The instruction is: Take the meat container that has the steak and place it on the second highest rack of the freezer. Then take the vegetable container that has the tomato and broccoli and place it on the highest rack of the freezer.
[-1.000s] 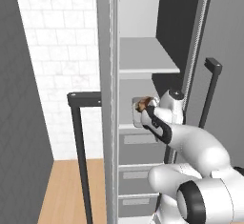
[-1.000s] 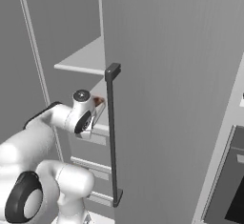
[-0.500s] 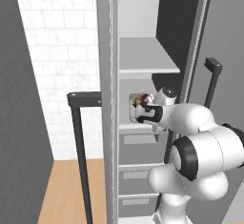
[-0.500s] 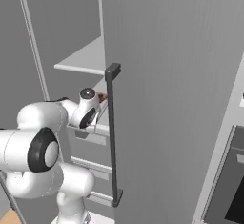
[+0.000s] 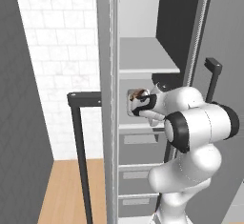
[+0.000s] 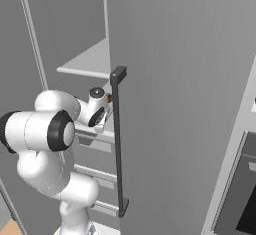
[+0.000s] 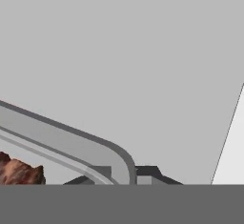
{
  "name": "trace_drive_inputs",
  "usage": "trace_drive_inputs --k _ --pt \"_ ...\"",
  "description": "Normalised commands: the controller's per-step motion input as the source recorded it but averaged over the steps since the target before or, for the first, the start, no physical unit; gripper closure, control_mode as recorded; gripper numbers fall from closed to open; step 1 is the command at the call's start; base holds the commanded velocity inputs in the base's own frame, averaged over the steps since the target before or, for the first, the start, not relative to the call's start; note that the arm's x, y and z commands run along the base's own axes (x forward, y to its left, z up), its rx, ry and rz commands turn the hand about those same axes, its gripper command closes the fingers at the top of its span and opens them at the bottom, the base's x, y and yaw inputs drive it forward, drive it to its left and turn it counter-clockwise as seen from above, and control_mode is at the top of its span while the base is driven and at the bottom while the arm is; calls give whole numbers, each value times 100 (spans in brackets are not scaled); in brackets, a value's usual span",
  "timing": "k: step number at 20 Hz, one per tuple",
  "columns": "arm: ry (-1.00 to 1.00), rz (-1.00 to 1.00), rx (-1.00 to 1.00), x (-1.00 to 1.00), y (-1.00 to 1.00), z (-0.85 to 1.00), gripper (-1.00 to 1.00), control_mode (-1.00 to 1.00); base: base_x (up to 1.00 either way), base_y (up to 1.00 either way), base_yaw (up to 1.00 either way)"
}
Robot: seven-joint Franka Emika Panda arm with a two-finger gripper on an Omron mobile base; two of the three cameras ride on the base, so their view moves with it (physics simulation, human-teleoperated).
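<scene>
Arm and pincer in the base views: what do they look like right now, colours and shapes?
The arm is glossy white, built of rounded, bulbous segments with black bands at the joints. A round grey cap sits on the wrist. The pincer is dark, with small dark fingertips in the hand view. No cables or markings are visible.

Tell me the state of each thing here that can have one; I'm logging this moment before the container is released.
Tall dark-grey freezer: doors open, shelves exposed.
Pale grey meat container: gripped at its rim, held at the second shelf's level.
Brown-red steak chunk: lying inside the container.
Two-finger gripper: shut on the container's rim.
Upper flat light-grey shelf: bare.
</scene>
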Motion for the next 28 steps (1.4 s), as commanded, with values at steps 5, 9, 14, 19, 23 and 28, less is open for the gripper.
trace_drive_inputs --k 5,9,14,19,23,28 --pt "0 0 0 20 0 -35 100 -100 0 0 0" --pt "0 0 0 19 0 -16 100 -100 0 0 0" --pt "0 0 0 31 0 -2 100 -100 0 0 0" --pt "0 0 0 0 0 0 100 -100 0 0 0" --pt "0 0 0 0 0 0 -100 -100 0 0 0" --pt "0 0 0 0 0 0 -100 -100 0 0 0"
